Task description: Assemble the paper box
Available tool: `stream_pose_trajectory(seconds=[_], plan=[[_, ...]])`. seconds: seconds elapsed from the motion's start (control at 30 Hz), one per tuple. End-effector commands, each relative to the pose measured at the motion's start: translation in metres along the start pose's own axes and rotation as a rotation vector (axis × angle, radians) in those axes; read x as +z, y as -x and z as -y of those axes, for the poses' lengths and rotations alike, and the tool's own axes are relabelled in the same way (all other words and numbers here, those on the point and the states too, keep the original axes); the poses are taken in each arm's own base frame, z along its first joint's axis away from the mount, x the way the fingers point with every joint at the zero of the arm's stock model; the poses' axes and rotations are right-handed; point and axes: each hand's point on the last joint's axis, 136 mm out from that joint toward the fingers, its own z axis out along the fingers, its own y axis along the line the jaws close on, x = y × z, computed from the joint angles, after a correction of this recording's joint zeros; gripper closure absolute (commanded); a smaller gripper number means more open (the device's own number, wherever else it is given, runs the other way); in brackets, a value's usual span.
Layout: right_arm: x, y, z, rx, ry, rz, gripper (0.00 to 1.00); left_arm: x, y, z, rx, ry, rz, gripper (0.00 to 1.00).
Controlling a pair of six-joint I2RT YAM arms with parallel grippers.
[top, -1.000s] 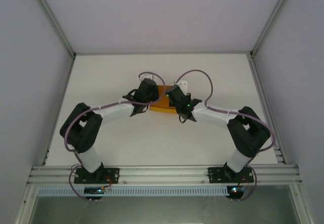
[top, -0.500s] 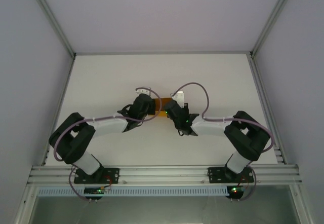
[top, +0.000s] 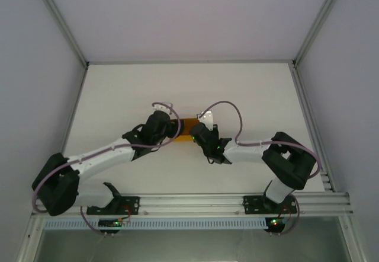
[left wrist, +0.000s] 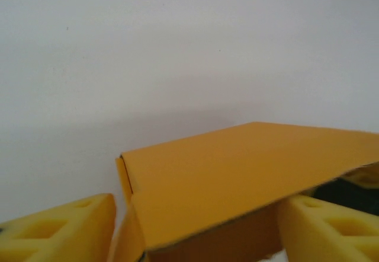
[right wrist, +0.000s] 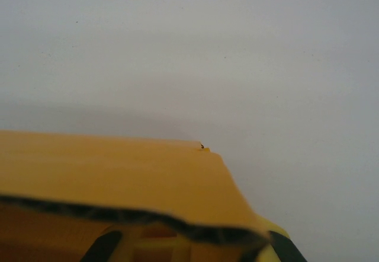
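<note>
The paper box (top: 186, 123) is a small orange-yellow card box in the middle of the table, between my two grippers. In the left wrist view the paper box (left wrist: 237, 173) lies between the yellow fingers (left wrist: 59, 229) of my left gripper (left wrist: 198, 235), which stands open; a slit of table shows beside the left finger. My left gripper (top: 174, 128) is at the box's left end, and my right gripper (top: 193, 130) at its right end. In the right wrist view the paper box (right wrist: 118, 173) has its near card edge across my right gripper (right wrist: 183, 247), which is shut on it.
White table (top: 130, 96) inside a walled booth, with an aluminium rail (top: 189, 201) along the near edge where both bases sit. The left arm's elbow (top: 56, 188) lies low at the near left. Purple cables (top: 222, 105) loop above both wrists.
Both grippers and the box have come nearer the bases. My left gripper has opened from shut, and the left arm's elbow has swung out and down to the near left.
</note>
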Motion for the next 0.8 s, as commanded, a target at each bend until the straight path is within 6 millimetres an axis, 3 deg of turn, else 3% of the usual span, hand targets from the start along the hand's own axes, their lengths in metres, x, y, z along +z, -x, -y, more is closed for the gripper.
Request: stream_pose_trajectory(seconds=[0.0, 0.2, 0.3, 0.4, 0.53, 0.63, 0.77], plan=[[-0.002, -0.044, 0.008, -0.086, -0.007, -0.125, 1.0, -0.021, 0.002, -0.002, -0.029, 0.005, -0.042, 0.0], [-0.004, -0.043, 0.007, -0.099, -0.019, -0.117, 1.0, -0.06, 0.055, -0.013, -0.061, 0.077, 0.019, 0.0], [-0.004, -0.043, 0.007, -0.101, -0.025, -0.115, 1.0, -0.058, 0.072, -0.027, -0.129, 0.059, 0.014, 0.0], [-0.004, -0.044, 0.006, -0.104, -0.027, -0.112, 1.0, -0.033, 0.067, -0.042, -0.243, -0.01, -0.068, 0.01], [-0.004, -0.045, 0.004, -0.111, -0.026, -0.117, 1.0, 0.009, 0.041, -0.047, -0.371, -0.118, -0.199, 0.0], [-0.005, -0.045, 0.003, -0.114, -0.026, -0.122, 0.98, 0.03, 0.02, -0.045, -0.42, -0.17, -0.277, 0.11], [-0.005, -0.044, 0.002, -0.121, -0.032, -0.122, 0.96, 0.045, 0.0, -0.045, -0.462, -0.198, -0.313, 0.17]])
